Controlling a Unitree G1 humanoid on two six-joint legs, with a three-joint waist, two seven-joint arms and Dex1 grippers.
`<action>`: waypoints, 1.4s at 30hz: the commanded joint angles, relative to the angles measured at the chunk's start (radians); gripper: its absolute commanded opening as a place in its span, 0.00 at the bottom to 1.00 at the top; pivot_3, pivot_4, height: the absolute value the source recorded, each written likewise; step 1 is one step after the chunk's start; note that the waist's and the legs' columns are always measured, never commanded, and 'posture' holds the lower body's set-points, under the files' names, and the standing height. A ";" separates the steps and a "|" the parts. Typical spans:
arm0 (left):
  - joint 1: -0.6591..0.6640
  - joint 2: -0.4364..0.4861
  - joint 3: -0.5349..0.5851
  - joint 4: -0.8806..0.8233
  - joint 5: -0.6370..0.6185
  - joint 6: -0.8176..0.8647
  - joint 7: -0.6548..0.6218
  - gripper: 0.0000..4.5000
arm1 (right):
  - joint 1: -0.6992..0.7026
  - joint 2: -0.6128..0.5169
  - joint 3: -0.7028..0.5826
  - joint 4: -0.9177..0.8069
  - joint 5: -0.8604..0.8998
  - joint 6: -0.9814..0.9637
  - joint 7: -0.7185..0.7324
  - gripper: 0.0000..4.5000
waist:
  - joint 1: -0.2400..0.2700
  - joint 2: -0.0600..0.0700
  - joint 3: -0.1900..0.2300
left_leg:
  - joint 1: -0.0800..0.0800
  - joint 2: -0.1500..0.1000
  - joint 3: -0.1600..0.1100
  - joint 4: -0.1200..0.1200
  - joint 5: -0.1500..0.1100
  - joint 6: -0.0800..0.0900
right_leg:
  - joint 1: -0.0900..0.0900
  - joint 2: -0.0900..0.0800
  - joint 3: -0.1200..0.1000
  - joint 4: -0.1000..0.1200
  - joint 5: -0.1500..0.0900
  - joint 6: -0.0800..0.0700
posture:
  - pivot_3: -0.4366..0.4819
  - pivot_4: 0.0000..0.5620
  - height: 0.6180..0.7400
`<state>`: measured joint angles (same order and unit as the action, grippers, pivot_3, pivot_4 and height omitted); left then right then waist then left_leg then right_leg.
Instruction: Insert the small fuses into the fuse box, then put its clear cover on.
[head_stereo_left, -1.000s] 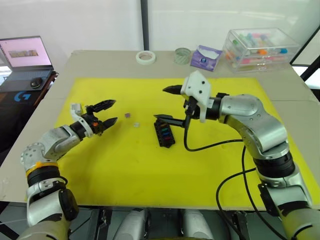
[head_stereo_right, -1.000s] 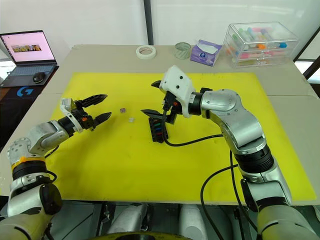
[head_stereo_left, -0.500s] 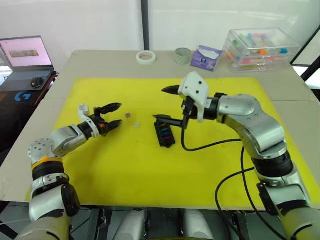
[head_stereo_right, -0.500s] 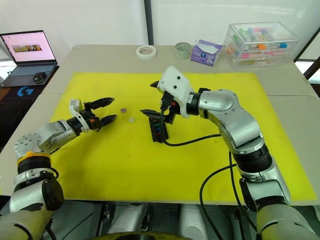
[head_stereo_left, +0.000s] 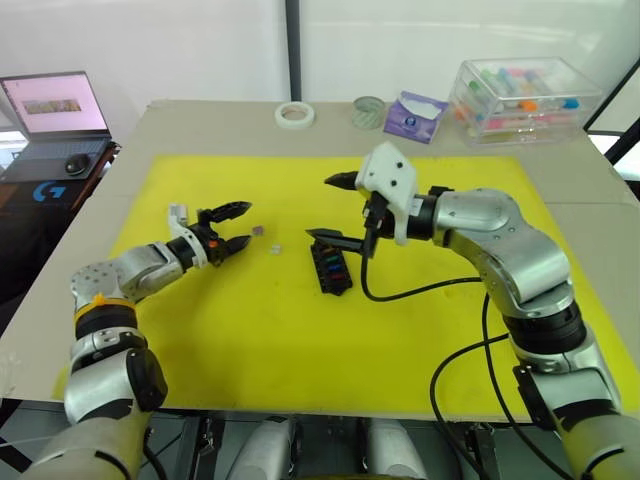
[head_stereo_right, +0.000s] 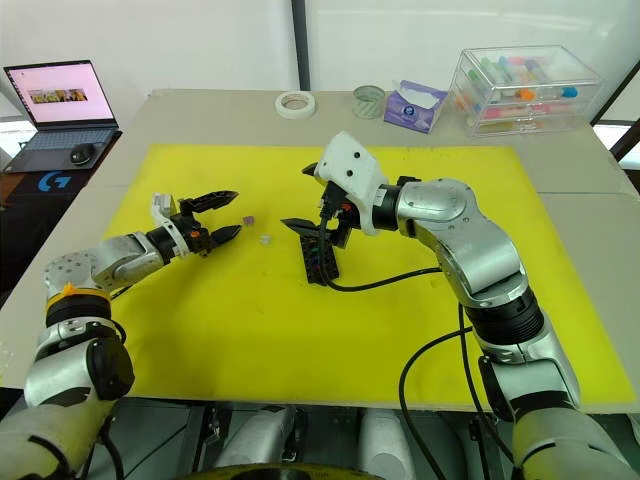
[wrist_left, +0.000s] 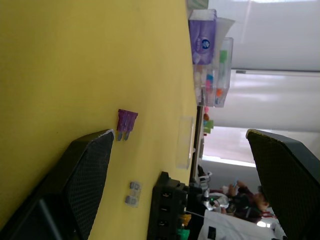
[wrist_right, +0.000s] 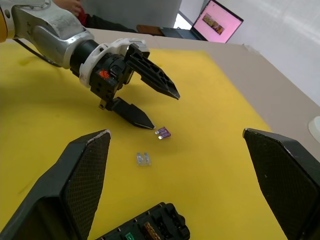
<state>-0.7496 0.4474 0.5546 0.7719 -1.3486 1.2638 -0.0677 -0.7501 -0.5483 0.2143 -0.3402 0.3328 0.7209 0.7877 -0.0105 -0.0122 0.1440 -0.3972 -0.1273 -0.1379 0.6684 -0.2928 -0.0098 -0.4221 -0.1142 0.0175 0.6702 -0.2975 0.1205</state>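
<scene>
Purple fuse (head_stereo_left: 256, 230) lies at three o'clock of the left gripper (head_stereo_left: 233, 227), fingers apart to pinch; right gripper (head_stereo_left: 333, 209) gapes over the fuse box (head_stereo_left: 328, 266).

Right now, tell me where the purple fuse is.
The purple fuse lies on the yellow mat, just ahead of the open left hand, with the grey fuse beside it and the fuse box further right.

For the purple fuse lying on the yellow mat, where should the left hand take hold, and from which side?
Probably by its purple plastic body, pinched across the flat faces from the left. The purple fuse lies flat on the yellow mat, prongs to one side, and the open left hand is right beside it.
</scene>
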 joint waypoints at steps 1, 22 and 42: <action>-0.016 -0.019 0.005 0.021 0.045 0.020 -0.024 1.00 | -0.017 -0.002 -0.031 -0.046 0.011 0.000 -0.007 1.00 | 0.000 0.000 0.000 | 0.000 0.000 0.000 0.000 0.000 0.000 | 0.000 0.000 0.000 0.000 0.000 0.000 | 0.48 0.27 1.00; -0.063 -0.080 0.032 0.090 0.257 -0.018 -0.141 1.00 | -0.026 0.008 -0.030 -0.043 0.023 0.013 -0.010 1.00 | 0.008 0.000 0.000 | 0.001 -0.002 -0.002 0.000 0.000 0.000 | 0.002 -0.002 -0.001 0.000 0.000 0.000 | 0.48 0.27 1.00; -0.079 -0.125 0.036 0.110 0.376 -0.059 -0.209 0.96 | -0.035 0.001 -0.028 -0.039 0.026 0.019 -0.010 1.00 | 0.024 0.000 0.000 | 0.004 -0.003 -0.003 0.001 0.000 0.000 | 0.007 -0.003 -0.001 0.000 0.000 0.000 | 0.48 0.27 1.00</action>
<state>-0.8381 0.3508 0.6081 0.8439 -1.0104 1.2138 -0.2846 -0.7555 -0.5480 0.2129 -0.3500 0.3551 0.7497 0.7824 0.0138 -0.0124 0.1435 -0.3925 -0.1302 -0.1410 0.6691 -0.2927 -0.0098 -0.4145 -0.1168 0.0159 0.6696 -0.2975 0.1206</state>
